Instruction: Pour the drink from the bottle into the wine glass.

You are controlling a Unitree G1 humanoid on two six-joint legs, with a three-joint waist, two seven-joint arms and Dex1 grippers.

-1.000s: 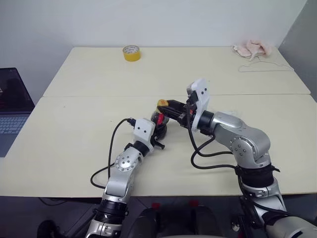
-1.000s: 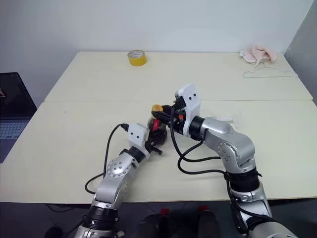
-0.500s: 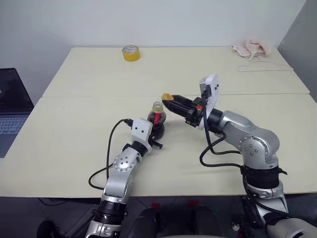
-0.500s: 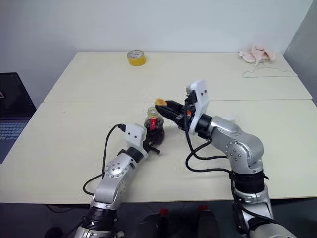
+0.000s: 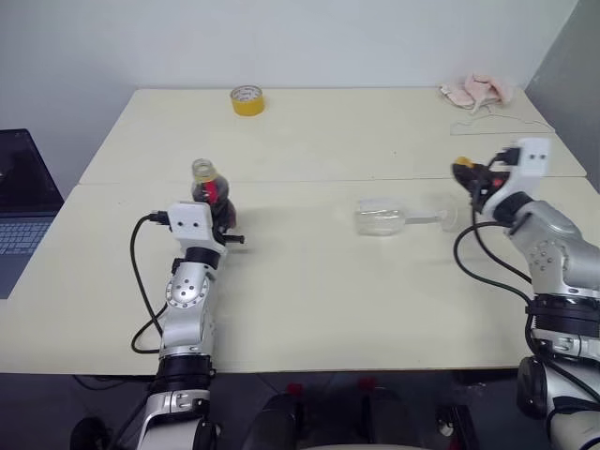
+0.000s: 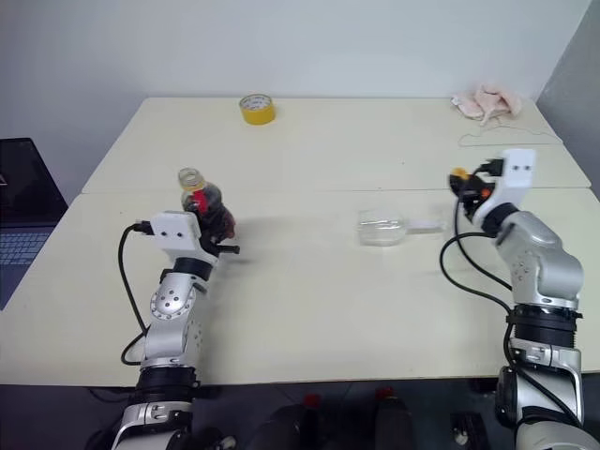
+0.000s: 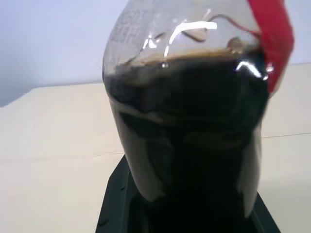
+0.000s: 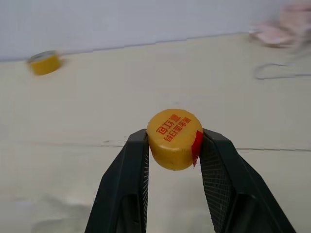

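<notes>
My left gripper [image 5: 217, 212] is shut on the bottle [image 5: 210, 191], which it holds roughly upright above the left of the table with its mouth uncapped. The wrist view shows the dark drink [image 7: 189, 145] filling the bottle [image 7: 146, 29] to near the red neck label. The wine glass [image 5: 380, 221] lies on its side mid-table, its bowl to the left and its stem pointing right. At the far right, my right gripper [image 5: 465, 174] is shut on the orange-yellow cap [image 8: 174, 139], held between its black fingers [image 8: 129, 179] above the table.
A yellow tape roll [image 5: 247, 99] sits at the far edge of the table. A pink cloth [image 5: 480, 92] and a thin wire hanger [image 5: 502, 127] lie at the back right. A laptop [image 5: 23, 211] stands beyond the table's left edge.
The cap has come off the bottle. My left arm swung left with the bottle and my right arm swung far right with the cap, uncovering the glass lying between them.
</notes>
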